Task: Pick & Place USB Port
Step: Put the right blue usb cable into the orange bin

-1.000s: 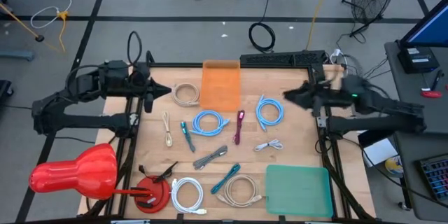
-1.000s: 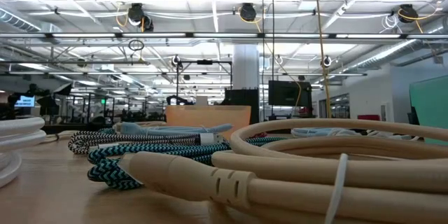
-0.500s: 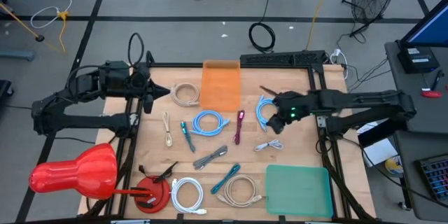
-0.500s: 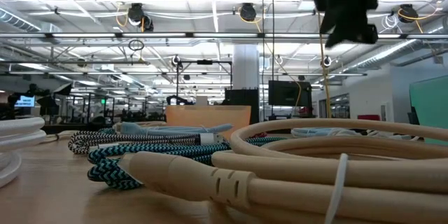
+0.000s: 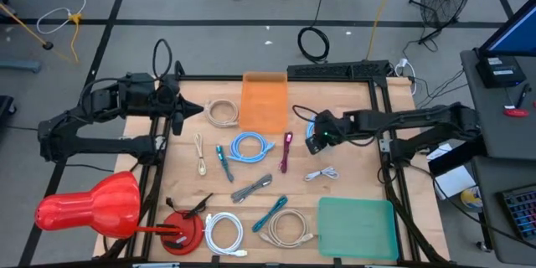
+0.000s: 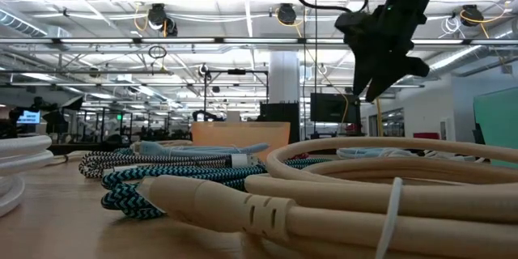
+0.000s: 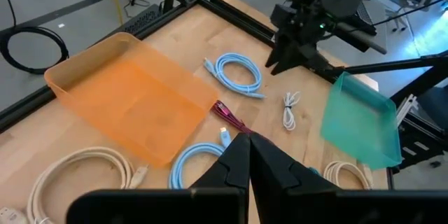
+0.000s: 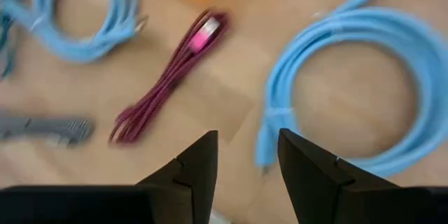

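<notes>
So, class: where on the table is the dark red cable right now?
In the high view, the dark red cable lies near the table's middle, just below the orange tray, between two light blue coils, with the open right gripper close by.

Two matte black jointed arms, each ending in a two-fingered pincer; the right arm (image 5: pixel 402 121) shows a green light.

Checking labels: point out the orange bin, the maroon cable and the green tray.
orange bin (image 5: pixel 264 103), high view, its floor.
maroon cable (image 8: pixel 168 78), right wrist view, mid bundle.
green tray (image 5: pixel 356 228), high view, its floor.
</notes>
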